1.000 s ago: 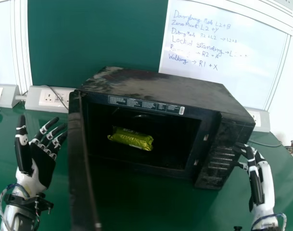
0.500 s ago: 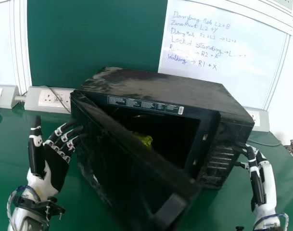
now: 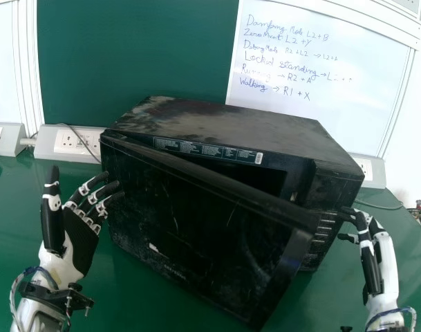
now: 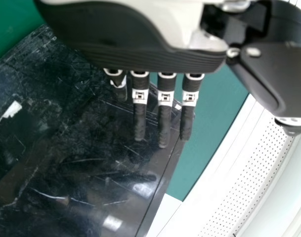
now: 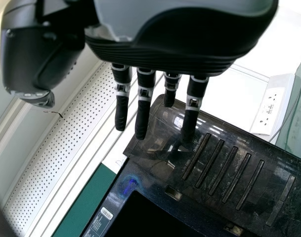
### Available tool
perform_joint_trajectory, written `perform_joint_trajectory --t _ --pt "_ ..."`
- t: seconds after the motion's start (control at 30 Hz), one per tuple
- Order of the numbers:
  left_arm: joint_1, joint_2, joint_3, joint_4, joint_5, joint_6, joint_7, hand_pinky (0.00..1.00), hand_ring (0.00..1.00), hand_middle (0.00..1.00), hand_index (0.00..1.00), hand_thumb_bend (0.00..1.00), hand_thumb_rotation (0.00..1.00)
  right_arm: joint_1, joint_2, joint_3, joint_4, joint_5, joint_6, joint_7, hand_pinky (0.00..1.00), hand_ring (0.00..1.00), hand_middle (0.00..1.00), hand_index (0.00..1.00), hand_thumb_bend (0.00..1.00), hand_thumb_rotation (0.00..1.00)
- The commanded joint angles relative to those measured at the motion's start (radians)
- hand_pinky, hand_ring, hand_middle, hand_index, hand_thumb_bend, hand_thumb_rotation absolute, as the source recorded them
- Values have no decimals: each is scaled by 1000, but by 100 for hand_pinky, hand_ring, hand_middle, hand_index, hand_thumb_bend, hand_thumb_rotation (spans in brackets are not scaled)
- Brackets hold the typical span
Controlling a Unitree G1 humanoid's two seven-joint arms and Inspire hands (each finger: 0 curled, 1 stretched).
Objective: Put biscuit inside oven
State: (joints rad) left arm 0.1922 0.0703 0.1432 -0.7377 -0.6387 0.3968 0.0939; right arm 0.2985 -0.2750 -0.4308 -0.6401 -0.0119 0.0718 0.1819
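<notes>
In the head view, the boxy black oven [image 3: 224, 128] stands near the green desk's [image 3: 23, 214] far edge, its glossy, scuffed door [image 3: 196, 232] ajar. The released left hand [image 3: 79, 238] is by the door's hinged edge, the released right hand [image 3: 380, 256] by the oven's right front corner.

In the left wrist view, straight fingers [image 4: 164, 116] overlap the door.

In the right wrist view, extended fingers [image 5: 142, 118] point towards the slatted control panel [image 5: 214, 163].

head view downward, wrists close — oven [image 3: 231, 128] shared

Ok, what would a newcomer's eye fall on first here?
Most likely the big black oven mid-table, its door partly open across the front. Then the hands at either side: the left hand by the door's hinged edge, the right hand by the buttons. Behind, at right, the whiteboard with handwriting.
</notes>
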Motion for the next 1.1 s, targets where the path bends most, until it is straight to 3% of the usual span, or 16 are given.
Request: perform_joint_trajectory --t 0.0,0.37,0.63,1.07 --pt "-11 4 -1 -5 2 2 -8 75 73 72 76 75 43 2 -6 -9 5 -5 -11 -11 64 71 73 74 74 32" --pt "-73 -17 -6 37 3 0 1 75 73 72 75 75 40 6 -9 -17 4 -16 -14 -18 64 71 73 75 74 33" --pt "-104 -21 -56 90 7 26 -30 77 75 73 75 72 41 2 -11 -18 17 -14 -31 -15 64 71 73 74 74 32" --pt "-170 -47 -121 169 79 32 -42 78 78 76 80 68 41 9 -8 -16 -2 -5 -13 -11 64 71 73 73 74 32"
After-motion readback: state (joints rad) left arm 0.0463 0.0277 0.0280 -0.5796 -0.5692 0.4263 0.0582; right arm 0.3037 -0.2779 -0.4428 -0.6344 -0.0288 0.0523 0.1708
